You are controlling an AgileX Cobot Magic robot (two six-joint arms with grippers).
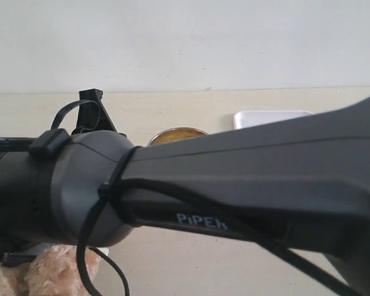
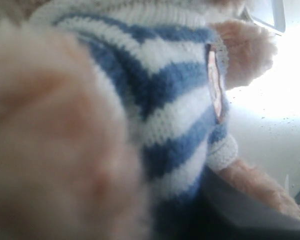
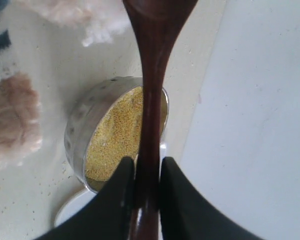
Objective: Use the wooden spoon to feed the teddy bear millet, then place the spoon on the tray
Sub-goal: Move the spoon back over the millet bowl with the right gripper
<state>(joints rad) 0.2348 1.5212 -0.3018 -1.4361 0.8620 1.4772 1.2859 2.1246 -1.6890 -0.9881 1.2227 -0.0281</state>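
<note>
The small, dark reddish-brown, glossy wooden spoon (image 3: 152, 75) is clamped by its slim handle between the narrow black jaws of the right gripper (image 3: 147, 166). It crosses over the round metal bowl (image 3: 77, 130) heaped with fine yellow millet (image 3: 115, 140). The flat white rectangular tray (image 3: 255, 125) lies just beside the bowl. The fluffy light-brown teddy bear (image 2: 160, 100), in a blue-and-white striped shirt, sits near the bowl's other side. I cannot tell the state of the left gripper's jaws. Everything rests on a pale beige surface (image 1: 172, 105) against a plain white wall (image 1: 185, 43), and a dark grey arm (image 1: 265, 172) blocks much of the exterior view.
</note>
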